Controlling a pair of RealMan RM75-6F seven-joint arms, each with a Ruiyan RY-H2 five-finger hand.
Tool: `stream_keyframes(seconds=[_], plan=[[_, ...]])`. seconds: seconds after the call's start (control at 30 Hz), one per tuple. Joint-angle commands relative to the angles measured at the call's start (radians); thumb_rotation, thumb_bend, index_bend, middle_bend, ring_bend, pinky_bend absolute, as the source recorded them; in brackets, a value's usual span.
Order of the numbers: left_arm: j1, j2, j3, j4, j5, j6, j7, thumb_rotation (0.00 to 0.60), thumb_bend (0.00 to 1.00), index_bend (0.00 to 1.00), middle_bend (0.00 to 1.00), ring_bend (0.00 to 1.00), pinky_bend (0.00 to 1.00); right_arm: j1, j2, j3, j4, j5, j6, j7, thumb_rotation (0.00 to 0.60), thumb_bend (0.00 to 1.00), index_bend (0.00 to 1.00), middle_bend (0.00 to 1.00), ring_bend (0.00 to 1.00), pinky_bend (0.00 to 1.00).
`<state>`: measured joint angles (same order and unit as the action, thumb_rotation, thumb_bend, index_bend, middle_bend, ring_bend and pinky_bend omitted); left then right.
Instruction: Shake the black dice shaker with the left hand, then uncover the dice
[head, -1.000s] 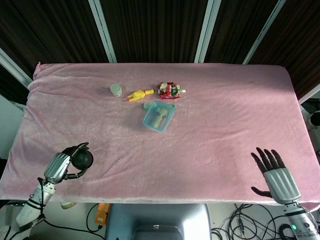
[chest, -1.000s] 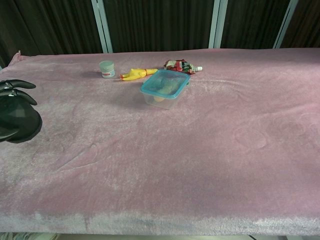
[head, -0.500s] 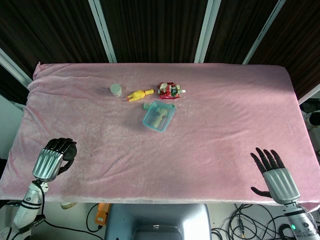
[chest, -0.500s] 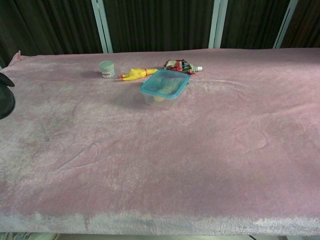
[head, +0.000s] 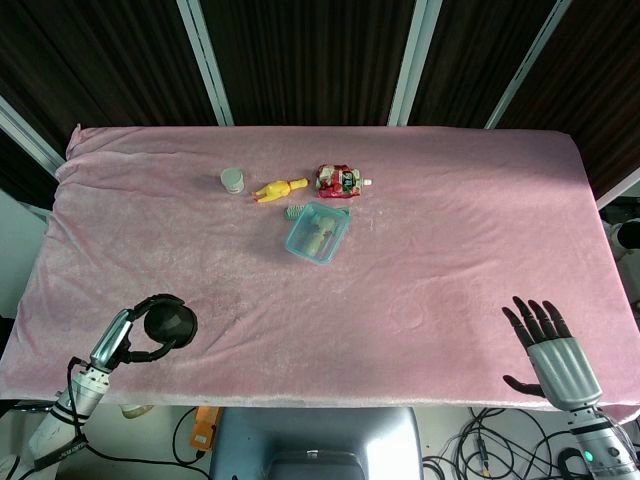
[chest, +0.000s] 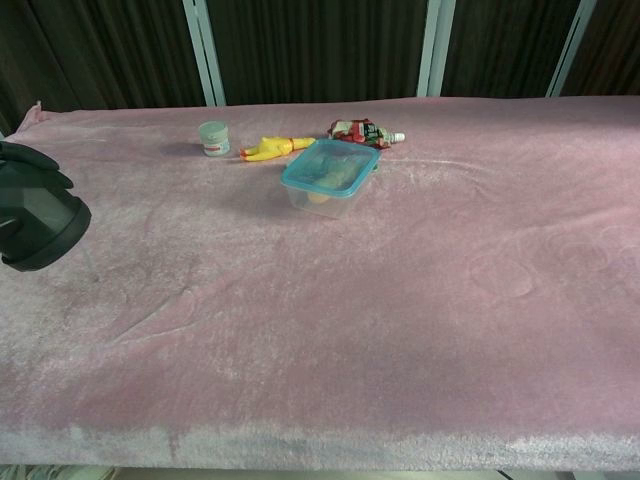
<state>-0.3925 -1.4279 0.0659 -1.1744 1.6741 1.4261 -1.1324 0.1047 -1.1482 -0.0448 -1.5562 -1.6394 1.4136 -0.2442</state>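
Note:
The black dice shaker (head: 172, 325) is a round dark cup near the table's front left corner. My left hand (head: 135, 336) grips it, fingers wrapped around its sides. In the chest view the black dice shaker (chest: 42, 222) shows at the far left edge, tilted and lifted a little above the cloth, with dark fingers (chest: 30, 158) over its top. No dice are visible. My right hand (head: 548, 350) hangs still above the front right edge of the table, fingers spread, holding nothing.
A pink cloth covers the table (head: 420, 240). At the back middle stand a teal-lidded clear box (head: 318, 232), a yellow rubber chicken (head: 280, 189), a red pouch (head: 340, 181) and a small white jar (head: 232, 180).
The left hand swung left with the shaker half a second ago, then came back right. The shaker now sits tilted further right than a second ago. Right hand unmoved.

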Motion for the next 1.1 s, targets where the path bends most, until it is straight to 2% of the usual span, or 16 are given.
stream_keyframes(seconds=[0.03,0.2,0.3,0.37,0.63,0.8,1.1], plan=[[-0.016,0.007,-0.017,-0.009,-0.065,-0.100,0.388,0.600,0.33,0.37,0.43,0.47,0.62,-0.001,0.000,-0.001,0.001,-0.001,0.001,0.002,0.600,0.14,0.00,0.00,0.00,0.15],[0.011,-0.048,-0.081,0.046,-0.160,-0.090,0.789,0.600,0.33,0.37,0.43,0.47,0.62,-0.002,0.000,-0.002,0.004,-0.005,0.006,0.006,0.600,0.14,0.00,0.00,0.00,0.15],[0.022,-0.087,-0.109,0.094,-0.185,-0.053,0.974,0.600,0.33,0.38,0.43,0.47,0.62,-0.002,-0.001,-0.002,0.005,-0.005,0.004,0.006,0.600,0.14,0.00,0.00,0.00,0.15],[0.027,-0.107,-0.116,0.109,-0.187,-0.036,1.025,0.600,0.33,0.38,0.43,0.47,0.62,-0.001,-0.001,-0.001,0.004,-0.003,0.003,0.004,0.600,0.14,0.00,0.00,0.00,0.15],[0.030,-0.095,-0.103,0.031,-0.161,-0.054,0.851,0.600,0.33,0.38,0.44,0.47,0.63,0.000,-0.001,0.000,0.001,0.004,-0.006,-0.006,0.600,0.14,0.00,0.00,0.00,0.15],[0.020,-0.082,-0.087,-0.012,-0.166,-0.123,0.716,0.600,0.33,0.38,0.44,0.47,0.63,0.002,-0.002,0.000,0.000,0.006,-0.011,-0.012,0.600,0.14,0.00,0.00,0.00,0.15],[0.004,-0.131,-0.084,0.017,-0.173,-0.194,0.535,0.600,0.33,0.38,0.42,0.47,0.63,0.007,-0.001,0.002,-0.006,0.017,-0.026,-0.024,0.600,0.14,0.00,0.00,0.00,0.15]])
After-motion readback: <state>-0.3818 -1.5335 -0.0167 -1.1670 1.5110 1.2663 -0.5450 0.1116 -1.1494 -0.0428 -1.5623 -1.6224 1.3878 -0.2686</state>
